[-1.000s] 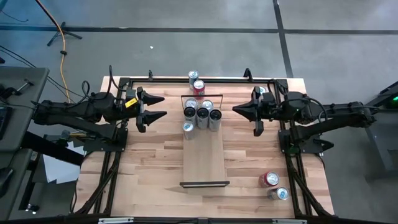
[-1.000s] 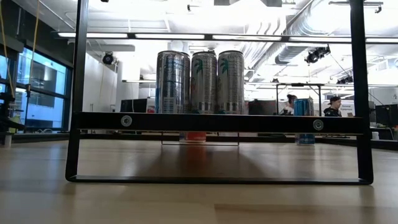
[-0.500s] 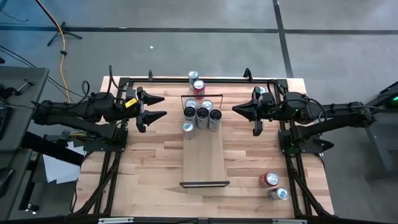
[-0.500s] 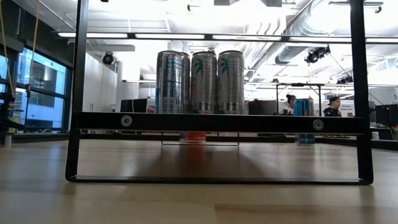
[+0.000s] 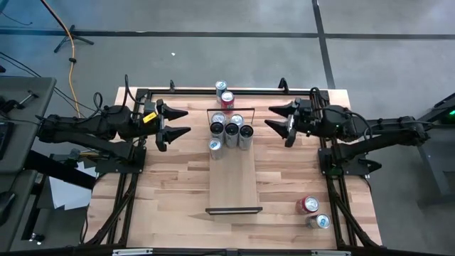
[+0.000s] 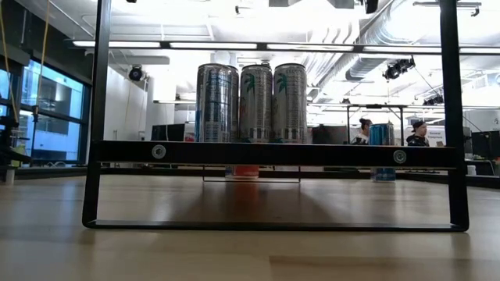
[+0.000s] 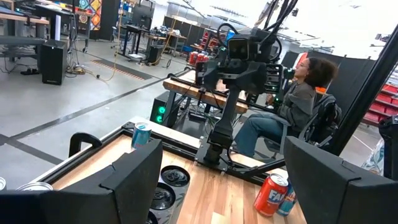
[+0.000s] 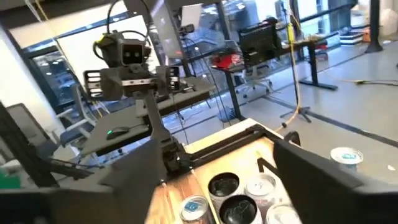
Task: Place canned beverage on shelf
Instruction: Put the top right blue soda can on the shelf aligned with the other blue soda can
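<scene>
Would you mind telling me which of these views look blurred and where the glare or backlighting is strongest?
Right wrist view: smeared throughout, the cans soft-edged. Left wrist view: sharp, though the room's far upper corner washes out white. Low view: bright ceiling lights backlight the tall cans and leave the shelf rail nearly black, with a sheen on the tabletop. High view: evenly lit, soft shadows.

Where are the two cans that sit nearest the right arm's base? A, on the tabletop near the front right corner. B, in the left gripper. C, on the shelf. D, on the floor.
A: the high view shows the red can and the silver can standing on the bare tabletop near its front right corner, apart from the shelf.
</scene>
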You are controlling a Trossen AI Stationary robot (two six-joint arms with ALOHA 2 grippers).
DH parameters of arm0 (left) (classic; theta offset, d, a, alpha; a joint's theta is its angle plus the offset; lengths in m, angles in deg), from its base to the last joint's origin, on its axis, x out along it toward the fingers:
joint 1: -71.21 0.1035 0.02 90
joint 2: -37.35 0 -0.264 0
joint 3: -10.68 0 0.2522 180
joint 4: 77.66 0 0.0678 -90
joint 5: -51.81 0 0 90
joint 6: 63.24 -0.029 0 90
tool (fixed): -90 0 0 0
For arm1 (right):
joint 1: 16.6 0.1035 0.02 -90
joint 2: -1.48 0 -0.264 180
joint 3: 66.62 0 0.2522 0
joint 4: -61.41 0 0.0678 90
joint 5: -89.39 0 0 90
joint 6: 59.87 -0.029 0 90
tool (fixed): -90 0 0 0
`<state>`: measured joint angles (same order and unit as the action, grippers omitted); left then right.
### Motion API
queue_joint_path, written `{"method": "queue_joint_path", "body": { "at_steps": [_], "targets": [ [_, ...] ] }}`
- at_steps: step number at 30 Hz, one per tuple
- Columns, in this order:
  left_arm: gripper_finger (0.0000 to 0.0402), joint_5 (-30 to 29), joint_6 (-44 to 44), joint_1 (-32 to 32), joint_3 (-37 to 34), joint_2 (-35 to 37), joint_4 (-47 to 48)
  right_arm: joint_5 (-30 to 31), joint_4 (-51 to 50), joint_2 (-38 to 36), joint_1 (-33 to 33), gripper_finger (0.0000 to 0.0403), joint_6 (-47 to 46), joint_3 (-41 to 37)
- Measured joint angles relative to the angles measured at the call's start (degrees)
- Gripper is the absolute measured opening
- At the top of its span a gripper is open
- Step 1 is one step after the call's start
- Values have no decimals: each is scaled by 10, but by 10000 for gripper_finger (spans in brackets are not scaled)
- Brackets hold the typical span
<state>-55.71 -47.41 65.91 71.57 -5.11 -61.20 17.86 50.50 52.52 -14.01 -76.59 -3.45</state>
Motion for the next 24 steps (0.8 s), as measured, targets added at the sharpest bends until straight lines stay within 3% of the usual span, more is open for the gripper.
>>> {"method": "queue_joint_path", "body": {
  "at_steps": [4, 7, 24],
  "targets": [
    [294, 0, 0, 0, 0, 0, 0, 4, -15, 0, 0, 350, -9, 0],
    [294, 0, 0, 0, 0, 0, 0, 0, -24, 0, 0, 369, 3, 0],
    [294, 0, -10, 0, 0, 0, 0, -2, -31, 0, 0, 374, 40, 0]
  ]
}}
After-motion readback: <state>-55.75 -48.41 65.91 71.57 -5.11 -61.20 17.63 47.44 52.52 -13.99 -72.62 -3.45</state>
